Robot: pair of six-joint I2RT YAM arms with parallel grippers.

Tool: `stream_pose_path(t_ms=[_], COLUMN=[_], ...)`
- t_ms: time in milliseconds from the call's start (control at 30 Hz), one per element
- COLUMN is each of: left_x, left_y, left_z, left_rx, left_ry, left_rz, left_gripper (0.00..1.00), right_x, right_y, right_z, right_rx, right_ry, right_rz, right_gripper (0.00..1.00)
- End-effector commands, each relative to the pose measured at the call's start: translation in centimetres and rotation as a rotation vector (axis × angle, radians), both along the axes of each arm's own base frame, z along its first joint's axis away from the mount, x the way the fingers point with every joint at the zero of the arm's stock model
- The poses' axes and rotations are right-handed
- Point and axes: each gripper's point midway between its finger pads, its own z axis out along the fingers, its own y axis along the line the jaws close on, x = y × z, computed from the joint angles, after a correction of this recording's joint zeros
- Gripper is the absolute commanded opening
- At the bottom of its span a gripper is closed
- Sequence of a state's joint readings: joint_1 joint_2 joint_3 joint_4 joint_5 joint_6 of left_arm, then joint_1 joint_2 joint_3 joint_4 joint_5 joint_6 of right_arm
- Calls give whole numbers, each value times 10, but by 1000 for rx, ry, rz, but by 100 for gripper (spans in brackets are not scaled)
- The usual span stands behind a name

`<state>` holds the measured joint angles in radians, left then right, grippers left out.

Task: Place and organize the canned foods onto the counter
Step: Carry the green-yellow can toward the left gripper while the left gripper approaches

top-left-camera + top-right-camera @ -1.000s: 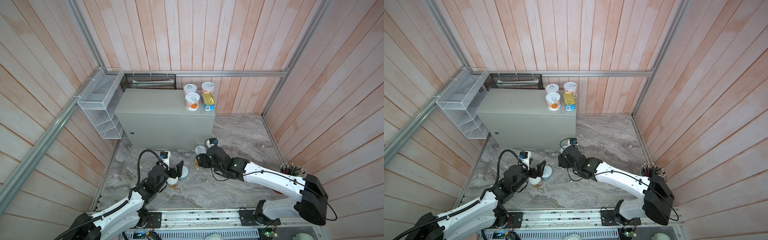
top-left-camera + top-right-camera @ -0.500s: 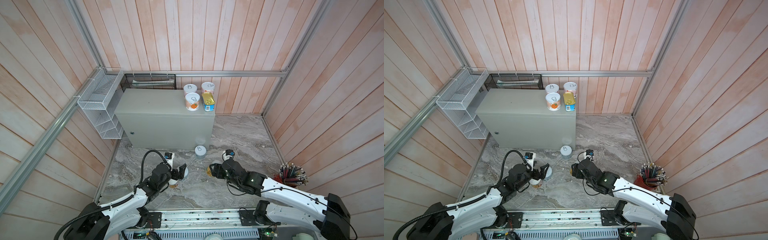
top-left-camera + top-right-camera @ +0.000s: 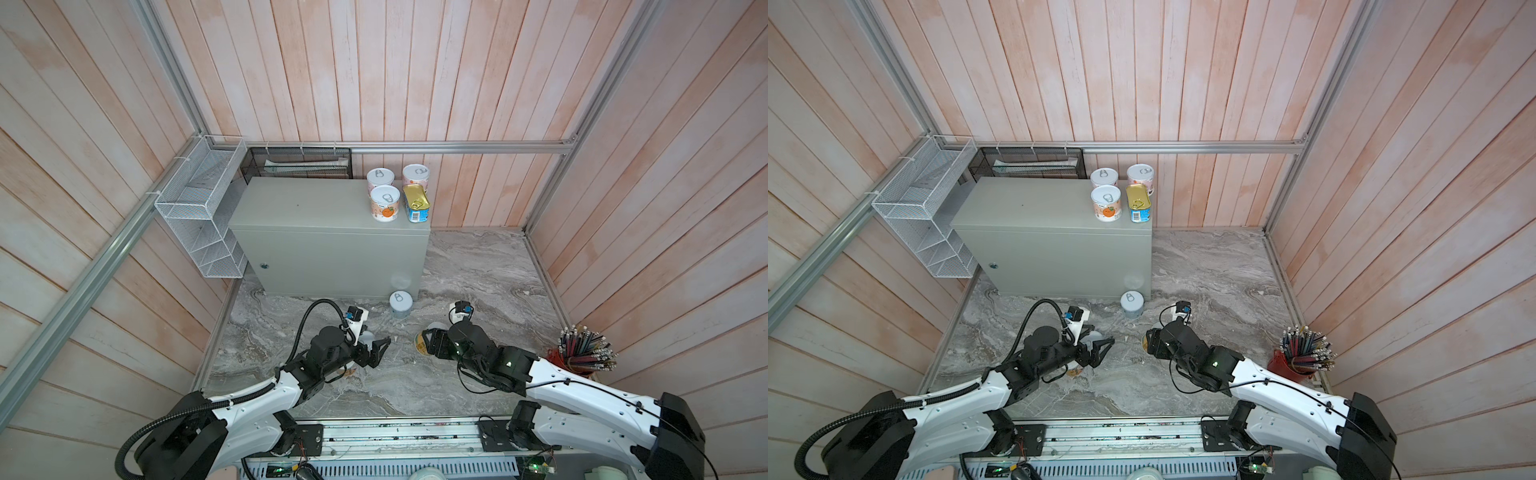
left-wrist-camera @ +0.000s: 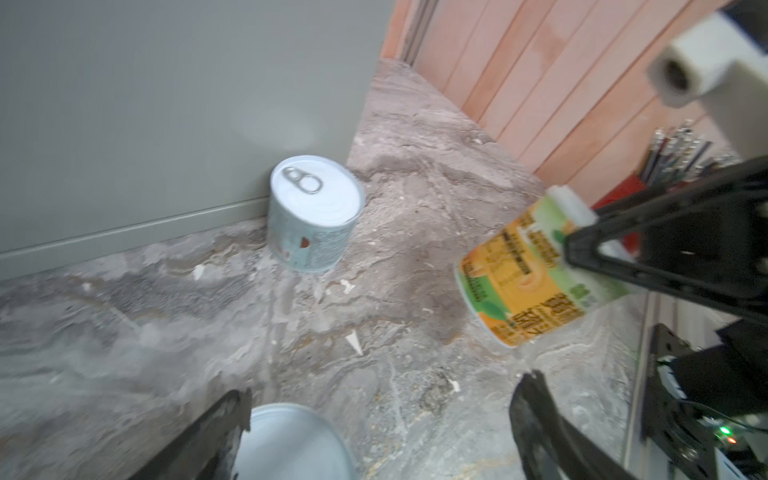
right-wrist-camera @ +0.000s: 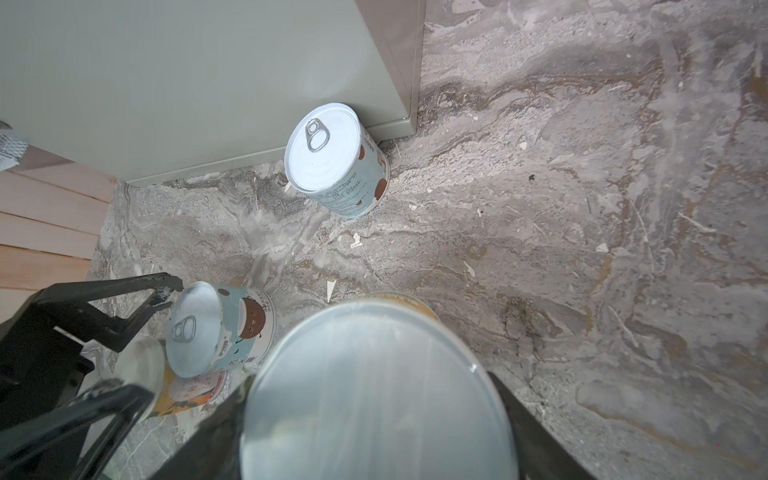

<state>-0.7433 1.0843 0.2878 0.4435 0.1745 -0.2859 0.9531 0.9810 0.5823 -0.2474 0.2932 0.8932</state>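
Twin high downward overviews; close, low wrist views, apparently one shared can (image 4: 313,216).

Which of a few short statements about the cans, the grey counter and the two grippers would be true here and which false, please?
1. The counter carries three round cans and a gold-topped tin. True.
2. The right gripper is empty. False: its jaws are shut on an orange-labelled can, held tilted.
3. The left gripper has its jaws open. True.
4. The pale blue can by the counter's front lies on its side. False: it stands upright, pull-tab up.
5. The pencil cup stands on the counter. False: it stands on the marble by the right wall.
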Motion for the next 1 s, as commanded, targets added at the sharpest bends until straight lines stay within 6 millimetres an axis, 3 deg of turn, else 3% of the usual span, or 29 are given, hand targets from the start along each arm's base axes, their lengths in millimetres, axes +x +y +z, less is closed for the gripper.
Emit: stream_pose_path(t_ms=[0, 167, 333, 533, 967], left_x=[-16, -38, -57, -55, -52], left_y=[-20, -39, -54, -64, -88], left_z=[24, 36, 47, 49, 51], left_rx=[-35, -52, -84, -62, -61], left_ry=[-104, -178, -230, -249, -272], left_rz=[-127, -244, -352, -378, -450], left_gripper=[100, 100, 100, 100, 100], right_x=[8, 8, 0, -7, -24], right_y=[13, 22, 44, 55, 59], right_z=[24, 27, 43, 55, 77], right_rx=[52, 55, 137, 181, 251], right_ry=[-59, -52, -57, -68, -103], right_rz=[29, 80, 183, 260, 363], right_gripper=[58, 58, 58, 58, 59])
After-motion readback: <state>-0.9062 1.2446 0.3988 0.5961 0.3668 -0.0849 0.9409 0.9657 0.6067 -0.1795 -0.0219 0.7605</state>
